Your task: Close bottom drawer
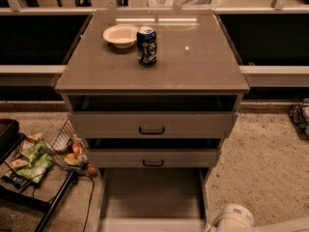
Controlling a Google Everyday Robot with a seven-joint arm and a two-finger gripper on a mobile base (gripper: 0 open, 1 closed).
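The bottom drawer (152,197) of the grey-beige cabinet stands pulled far out toward me, and its plain flat tray is empty. Its front panel (150,224) lies at the bottom edge of the view; its handle is out of view. Only a white rounded part of my arm (234,219) shows at the bottom right, just right of the open drawer's front corner. The gripper itself is not in view.
The top drawer (152,123) and middle drawer (153,157) stand slightly open above it. A white bowl (120,35) and a blue can (147,45) sit on the cabinet top (193,66). A rack with snack bags (29,158) and a wire basket (67,144) stand left.
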